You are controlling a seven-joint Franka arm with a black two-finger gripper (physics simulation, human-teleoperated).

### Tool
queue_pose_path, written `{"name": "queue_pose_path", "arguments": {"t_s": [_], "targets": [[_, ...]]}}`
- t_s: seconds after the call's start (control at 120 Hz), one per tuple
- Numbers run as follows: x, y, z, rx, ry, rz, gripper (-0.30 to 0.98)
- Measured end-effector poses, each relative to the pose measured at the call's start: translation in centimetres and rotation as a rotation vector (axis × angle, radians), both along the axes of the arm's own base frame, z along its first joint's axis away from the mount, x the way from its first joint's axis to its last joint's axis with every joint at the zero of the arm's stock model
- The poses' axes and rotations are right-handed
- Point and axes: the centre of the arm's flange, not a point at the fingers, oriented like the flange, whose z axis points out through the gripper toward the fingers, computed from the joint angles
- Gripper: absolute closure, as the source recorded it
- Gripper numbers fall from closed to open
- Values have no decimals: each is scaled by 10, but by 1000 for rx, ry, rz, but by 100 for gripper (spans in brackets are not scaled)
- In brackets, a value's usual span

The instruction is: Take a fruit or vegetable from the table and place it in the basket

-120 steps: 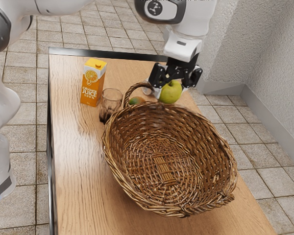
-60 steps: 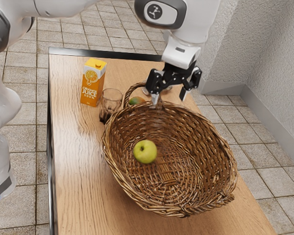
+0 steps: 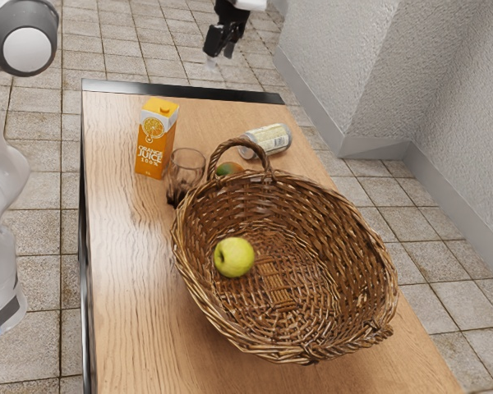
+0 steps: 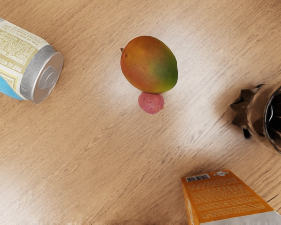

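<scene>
At the exterior view's top, my gripper point(image 3: 219, 57) is high beyond the table's far edge, open, its two fingertips apart with nothing between them. The yellow-green apple point(image 3: 233, 257) lies inside the wicker basket point(image 3: 355, 215), on its bottom toward the exterior view's left. A mango point(image 3: 228, 169) is partly hidden behind the basket's handle. In the wrist view the red-green mango point(image 4: 149, 64) lies on the wood with a small pink fruit point(image 4: 151, 103) against it.
An orange juice carton point(image 3: 154, 138) stands beside a dark glass point(image 3: 186, 171) near the basket. Past the handle a can point(image 3: 268, 140) lies on its side. In the wrist view, the can point(image 4: 24, 58) and glass point(image 4: 264, 117) flank the mango.
The apple went from between the fingers into the basket, then rolled slightly toward the exterior view's left. My hand has risen and moved away, beyond the table's far edge.
</scene>
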Motion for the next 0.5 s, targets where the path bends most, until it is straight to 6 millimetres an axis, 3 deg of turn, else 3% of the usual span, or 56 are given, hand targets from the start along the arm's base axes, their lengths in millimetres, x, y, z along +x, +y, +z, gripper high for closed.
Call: {"name": "queue_pose_path", "arguments": {"t_s": [0.117, 0.183, 0.225, 0.283, 0.333, 0.417, 0.5], "targets": [[28, -39, -15, 22, 24, -85, 0], [54, -57, -44, 43, 69, -110, 0], [65, -51, -67, 39, 101, -94, 0], [70, -26, -95, 20, 133, -46, 0], [73, -18, -115, -2, 151, -33, 0], [75, -18, -142, -35, 168, -40, 0], [79, -26, -151, -44, 157, -60, 0]]}}
